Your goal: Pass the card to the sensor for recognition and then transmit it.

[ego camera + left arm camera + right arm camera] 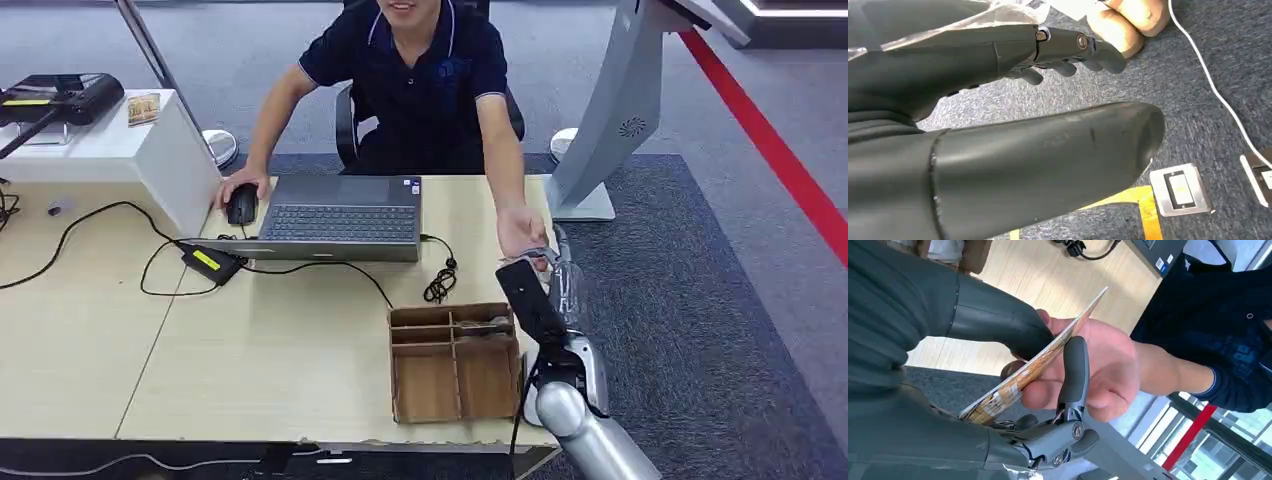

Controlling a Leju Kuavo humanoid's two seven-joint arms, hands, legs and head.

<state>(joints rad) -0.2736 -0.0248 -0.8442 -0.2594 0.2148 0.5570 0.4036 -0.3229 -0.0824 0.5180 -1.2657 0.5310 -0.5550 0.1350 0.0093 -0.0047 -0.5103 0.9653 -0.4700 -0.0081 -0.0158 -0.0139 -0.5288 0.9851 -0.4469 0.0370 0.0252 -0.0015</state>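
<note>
At the head view's lower right, the right hand (530,290) pinches the thin wood-patterned card (1003,392), and just beyond it a person's hand (520,232) is open at the card. This looks like the handover step, so the next move is likely a clean release. The left hand is open and empty.

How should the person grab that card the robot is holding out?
By the free end. The card is thin and flat, and the robot's right hand pinches one end, so only the other end sticks out. Best to come from the side facing the robot, thumb on one flat face and fingers on the other.
</note>
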